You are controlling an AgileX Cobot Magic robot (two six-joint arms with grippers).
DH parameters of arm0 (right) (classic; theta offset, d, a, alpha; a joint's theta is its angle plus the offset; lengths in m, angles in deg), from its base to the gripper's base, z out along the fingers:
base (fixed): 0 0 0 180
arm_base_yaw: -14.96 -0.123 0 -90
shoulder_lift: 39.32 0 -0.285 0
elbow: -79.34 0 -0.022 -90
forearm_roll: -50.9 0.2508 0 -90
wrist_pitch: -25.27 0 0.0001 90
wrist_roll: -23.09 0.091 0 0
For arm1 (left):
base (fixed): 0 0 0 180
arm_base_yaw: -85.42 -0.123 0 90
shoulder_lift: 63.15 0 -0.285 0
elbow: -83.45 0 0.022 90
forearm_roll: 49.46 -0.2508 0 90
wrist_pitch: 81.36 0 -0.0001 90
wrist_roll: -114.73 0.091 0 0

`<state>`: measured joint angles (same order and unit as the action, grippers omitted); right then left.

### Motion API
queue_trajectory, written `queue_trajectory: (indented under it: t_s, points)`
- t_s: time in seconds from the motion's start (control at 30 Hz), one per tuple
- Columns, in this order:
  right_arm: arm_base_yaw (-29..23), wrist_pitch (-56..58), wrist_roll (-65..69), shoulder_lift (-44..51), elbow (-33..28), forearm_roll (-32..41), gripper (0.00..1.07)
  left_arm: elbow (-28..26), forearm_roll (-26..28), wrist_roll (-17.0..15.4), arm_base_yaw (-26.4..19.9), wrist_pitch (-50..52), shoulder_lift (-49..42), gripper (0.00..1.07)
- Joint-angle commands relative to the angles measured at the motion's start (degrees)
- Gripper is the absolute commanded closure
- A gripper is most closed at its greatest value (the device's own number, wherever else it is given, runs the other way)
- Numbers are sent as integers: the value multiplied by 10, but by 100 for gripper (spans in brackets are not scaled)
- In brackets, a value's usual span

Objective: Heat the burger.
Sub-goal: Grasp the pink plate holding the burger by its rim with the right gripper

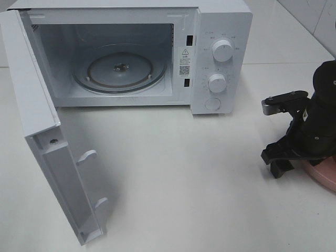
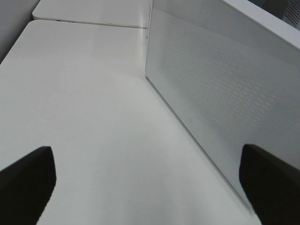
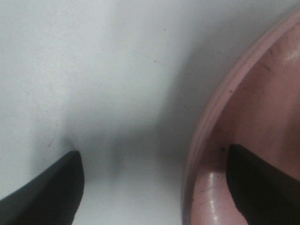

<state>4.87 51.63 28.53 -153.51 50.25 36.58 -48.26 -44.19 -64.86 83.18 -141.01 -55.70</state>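
The burger is out of view in every frame. At the right edge of the exterior view, my right gripper (image 1: 286, 161) is down at the near rim of a pink round plate (image 1: 325, 176), and the arm hides most of the plate. In the right wrist view the right gripper (image 3: 151, 153) is open and straddles the plate's rim (image 3: 211, 122), with one finger over the white table and the other inside the plate. My left gripper (image 2: 145, 150) is open with nothing between its fingers, high over the table beside the microwave's perforated side wall (image 2: 225, 84).
A white microwave (image 1: 220, 58) stands at the back with its door (image 1: 39, 113) swung wide toward the front left. The glass turntable (image 1: 119, 68) inside is bare. The white table (image 1: 178, 173) stretches in front of it.
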Motion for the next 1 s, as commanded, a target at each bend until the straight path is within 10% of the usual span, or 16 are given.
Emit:
queue_trajectory:
  t_s: [0.03, 0.43, 1.0]
  points:
    - [2, 1, -5, -5, 1, -9, 41, 1, 4, -4, -1, 5, -11, 7]
    - [2, 11, 54, -5, 1, -68, 103, 1, 4, -4, -1, 5, -11, 7]
    - [1, 35, 111, -1, 1, -104, 107, 1, 4, -4, -1, 5, -11, 7]
